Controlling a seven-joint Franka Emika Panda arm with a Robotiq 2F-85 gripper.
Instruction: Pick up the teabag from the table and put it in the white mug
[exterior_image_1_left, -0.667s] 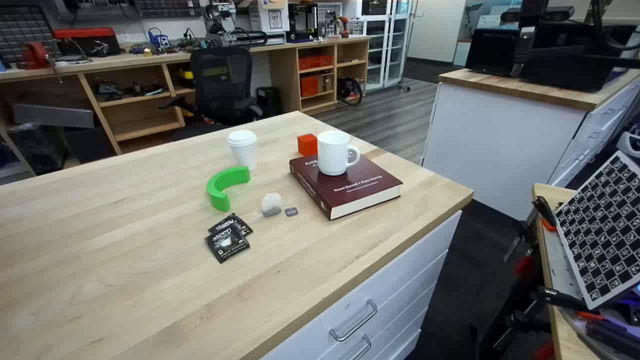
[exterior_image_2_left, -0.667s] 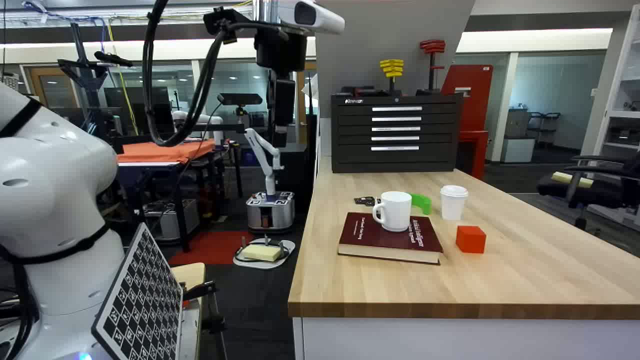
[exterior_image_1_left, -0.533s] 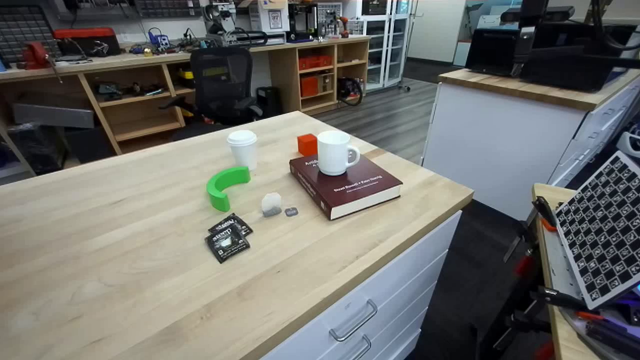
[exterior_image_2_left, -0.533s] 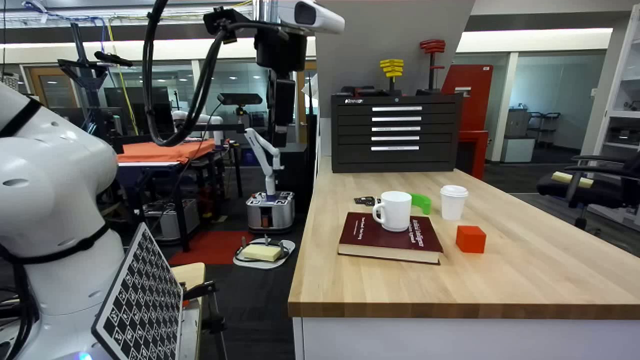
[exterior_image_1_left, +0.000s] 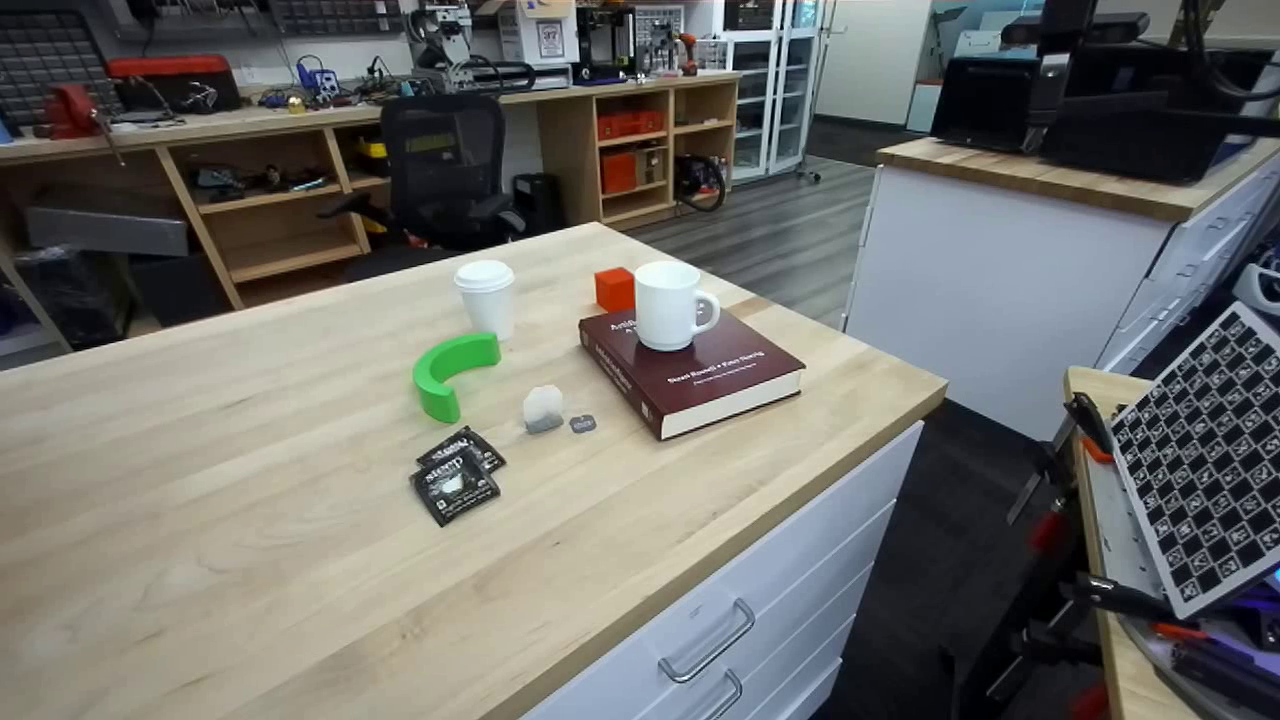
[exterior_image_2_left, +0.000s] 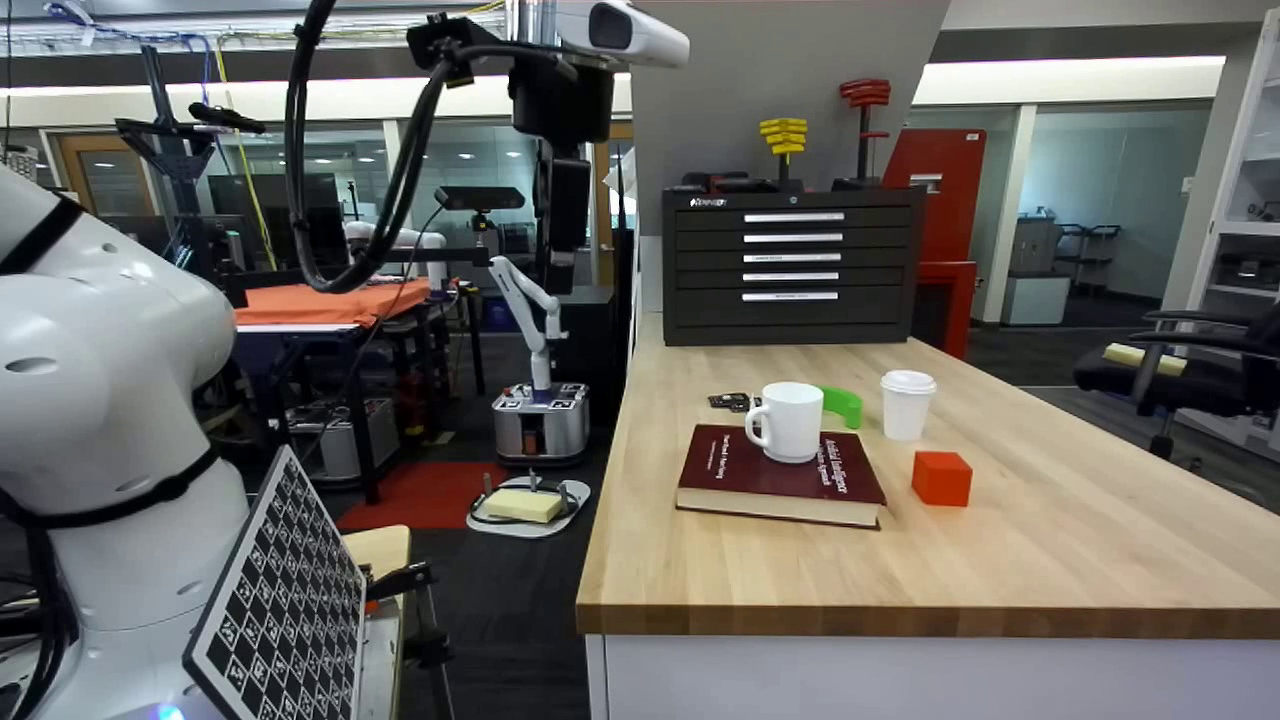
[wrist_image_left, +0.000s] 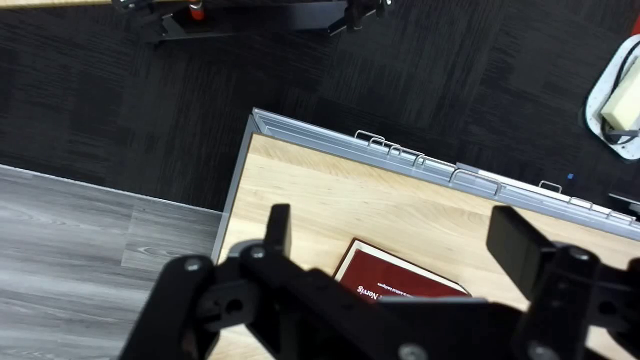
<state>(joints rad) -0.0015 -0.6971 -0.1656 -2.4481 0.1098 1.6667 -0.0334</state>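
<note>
The teabag (exterior_image_1_left: 543, 410), a whitish pouch with a small dark tag, lies on the light-wood table (exterior_image_1_left: 320, 590) left of the book in an exterior view. It does not show in the other views. The white mug (exterior_image_1_left: 662, 308) stands upright on the book, its handle to the side; it also shows in an exterior view (exterior_image_2_left: 792, 425), not in the wrist view. My gripper (wrist_image_left: 392, 227) is open, with nothing between its fingers. It hangs high beside the table in an exterior view (exterior_image_2_left: 557, 270), well away from teabag and mug. Table and book show below it in the wrist view.
The dark red book (exterior_image_1_left: 700, 370) lies under the mug. An orange cube (exterior_image_2_left: 941, 478), a lidded white cup (exterior_image_1_left: 487, 300), a green curved piece (exterior_image_1_left: 437, 375) and black packets (exterior_image_1_left: 455, 485) are on the table. A black tool chest (exterior_image_2_left: 790, 320) stands at its far end.
</note>
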